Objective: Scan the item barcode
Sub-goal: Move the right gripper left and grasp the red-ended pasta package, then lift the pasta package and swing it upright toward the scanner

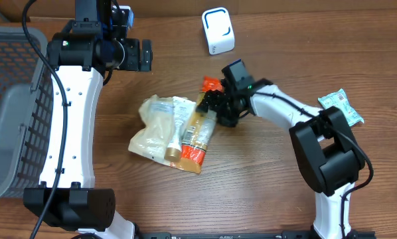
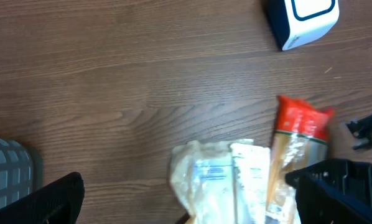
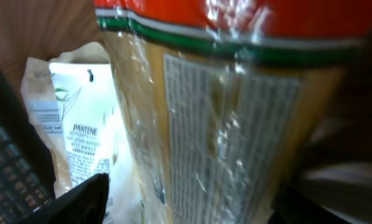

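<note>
A long pasta packet (image 1: 198,129) with red-orange ends lies on the wooden table, on a small heap of goods. My right gripper (image 1: 213,109) is down over its upper part. In the right wrist view the packet (image 3: 223,124) fills the space between the jaws of the right gripper (image 3: 192,202), and the left finger (image 3: 80,199) stands a little apart from it. Fine print shows on the packet, but I cannot make out a barcode. The white-and-blue scanner (image 1: 218,31) stands at the back of the table. My left gripper (image 1: 137,55) hangs open above bare wood, left of the scanner (image 2: 303,18).
Beside the packet lie a white Pantene tube (image 1: 178,126) and a pale crinkled bag (image 1: 152,129). A grey mesh basket (image 1: 6,99) stands at the left edge. A green-and-white sachet (image 1: 341,106) lies at the far right, behind the right arm.
</note>
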Robot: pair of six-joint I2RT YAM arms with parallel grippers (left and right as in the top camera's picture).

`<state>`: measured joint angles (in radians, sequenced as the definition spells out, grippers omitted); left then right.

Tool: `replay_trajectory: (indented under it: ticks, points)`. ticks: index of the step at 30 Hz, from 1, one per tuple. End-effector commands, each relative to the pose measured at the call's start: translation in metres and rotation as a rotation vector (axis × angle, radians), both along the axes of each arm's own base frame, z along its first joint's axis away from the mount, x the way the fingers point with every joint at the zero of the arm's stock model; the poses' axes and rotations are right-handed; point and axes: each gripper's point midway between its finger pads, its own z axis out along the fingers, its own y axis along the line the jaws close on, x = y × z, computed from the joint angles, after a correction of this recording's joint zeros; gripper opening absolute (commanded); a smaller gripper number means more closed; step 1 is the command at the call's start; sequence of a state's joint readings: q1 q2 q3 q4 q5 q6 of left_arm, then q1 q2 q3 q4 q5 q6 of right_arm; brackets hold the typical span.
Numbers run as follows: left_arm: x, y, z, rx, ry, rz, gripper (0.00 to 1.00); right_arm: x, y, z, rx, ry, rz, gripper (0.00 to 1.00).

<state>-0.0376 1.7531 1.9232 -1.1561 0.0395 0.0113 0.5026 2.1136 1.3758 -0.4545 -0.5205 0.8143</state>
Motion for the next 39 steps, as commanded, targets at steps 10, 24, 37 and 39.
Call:
replay_trajectory:
  ticks: [10,24,37,39]
  points:
    - [-0.001,-0.001,0.010,0.014,-0.028,-0.016,1.00,-0.047,0.010,-0.069,-0.061,0.046,-0.023,0.26]
    - [-0.001,-0.001,0.010,0.015,-0.028,-0.016,0.99,-0.003,-0.026,0.029,-0.191,-0.192,0.235,0.04]
    - [-0.001,-0.001,0.010,0.014,-0.028,-0.016,1.00,-0.036,-0.098,0.083,-0.863,-0.165,0.382,0.04]
    - [-0.001,-0.001,0.010,0.014,-0.028,-0.016,1.00,-0.039,-0.093,0.072,-0.864,-0.162,0.399,0.04]
